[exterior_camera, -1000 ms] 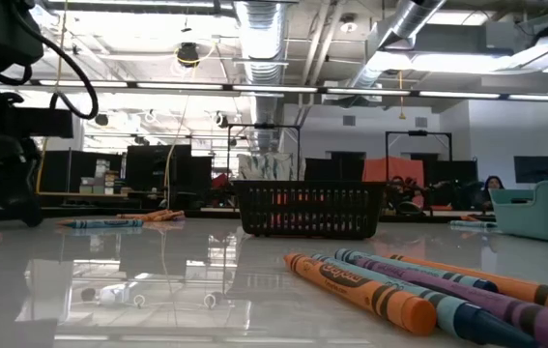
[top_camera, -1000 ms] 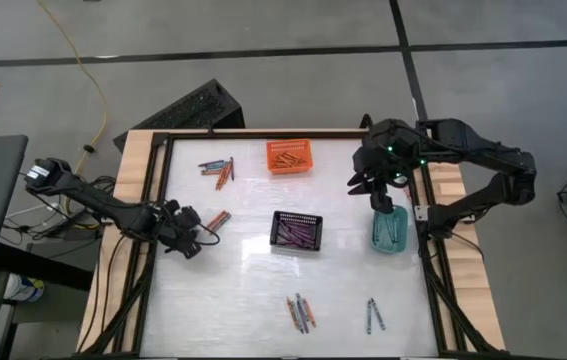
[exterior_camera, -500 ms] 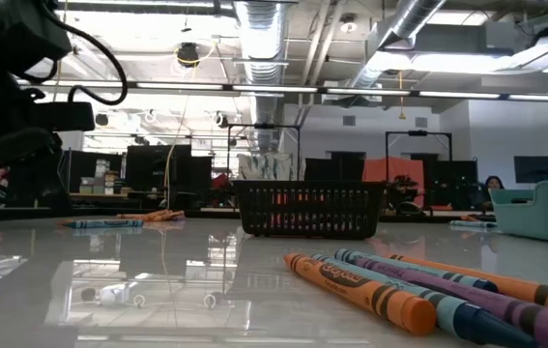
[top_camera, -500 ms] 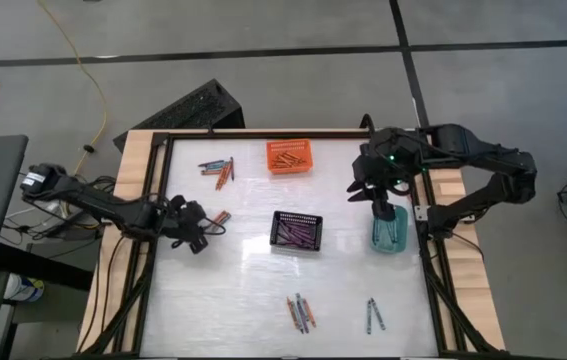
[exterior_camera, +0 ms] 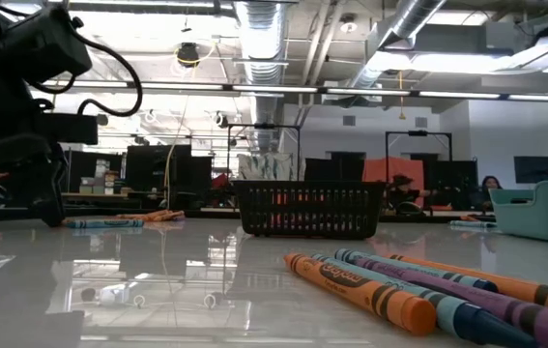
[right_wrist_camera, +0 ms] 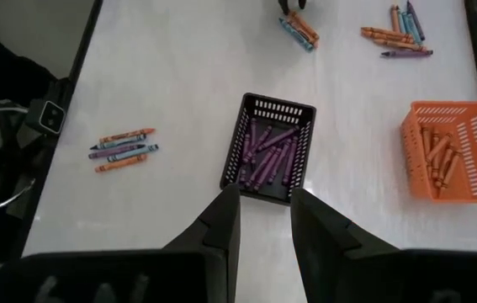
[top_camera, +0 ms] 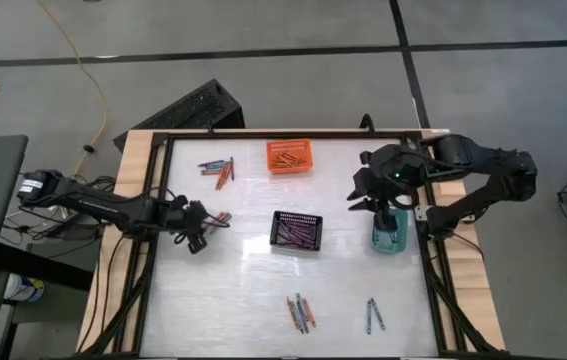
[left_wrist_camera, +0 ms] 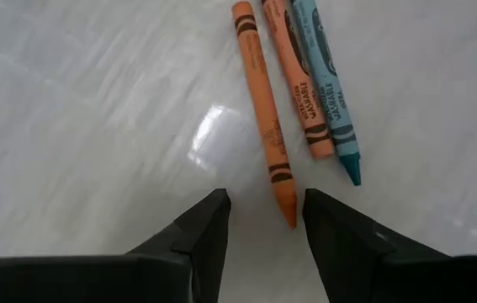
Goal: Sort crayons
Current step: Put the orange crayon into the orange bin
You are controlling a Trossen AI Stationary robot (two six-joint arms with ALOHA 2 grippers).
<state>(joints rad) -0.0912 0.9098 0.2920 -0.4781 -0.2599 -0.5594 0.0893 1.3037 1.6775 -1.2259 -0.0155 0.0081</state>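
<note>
The teal basket (top_camera: 389, 231) at the table's (top_camera: 233, 290) three o'clock edge is partly covered from above by the right arm, so its contents cannot be made out; in the low view it is cut off at the frame's edge. Colours of the far crayon clusters are hard to read from overhead. The left claw (left_wrist_camera: 265, 220) hangs low over the table near nine o'clock, its fingers apart and holding nothing — the tip of an orange crayon (left_wrist_camera: 263, 118) lies on the table just in front of the gap between them, beside a second orange crayon (left_wrist_camera: 295, 80) and a teal-blue crayon (left_wrist_camera: 329, 84). The right claw (right_wrist_camera: 263, 220) hovers above the teal basket with its fingers parted and nothing between them. Purple crayons (right_wrist_camera: 267, 156) fill the black basket (top_camera: 296, 231) at the table's centre, and orange ones (top_camera: 287, 158) lie in the orange basket (top_camera: 289, 157) toward twelve o'clock. Loose crayons lie at eleven o'clock (top_camera: 218, 170), at six o'clock (top_camera: 301, 313) and near five o'clock (top_camera: 373, 314).
</note>
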